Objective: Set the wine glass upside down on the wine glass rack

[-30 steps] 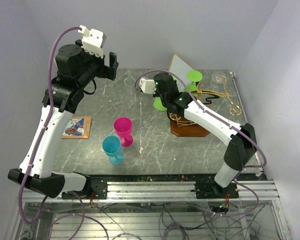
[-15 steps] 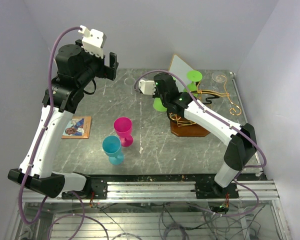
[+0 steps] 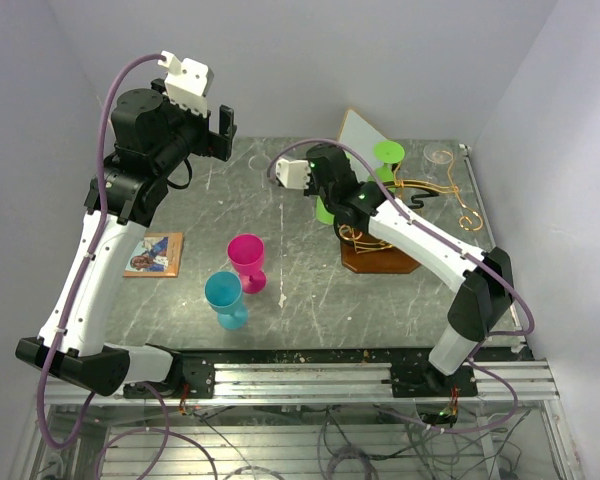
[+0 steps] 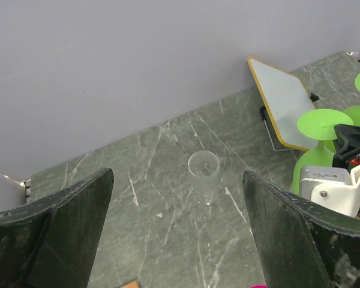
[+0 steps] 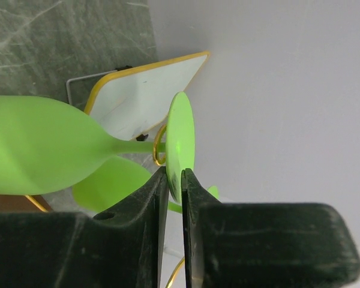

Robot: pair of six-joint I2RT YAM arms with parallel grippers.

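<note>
Your right gripper [image 5: 174,174] has its 2 fingers almost together, 1 on each side of the foot rim of the green wine glass [image 5: 48,144]. You cannot tell from the pictures whether they press on it or just flank it. The glass is at the wine glass rack [image 3: 435,190], on the right half of the table [image 3: 310,290]. Its stem passes through a gold wire loop of the rack, and in the top view its bowl shows just below the gripper. A second green glass [image 5: 114,183] sits close behind it, next to the white gold-edged panel [image 5: 138,96].

Your left gripper [image 4: 177,175] is raised high over the far left of the table with its fingers spread wide and nothing between them. A clear glass [image 4: 204,168] stands on the table below it. 1 pink glass [image 3: 246,258] and 1 blue glass [image 3: 225,298] stand side by side near the front, well apart from the rack.
</note>
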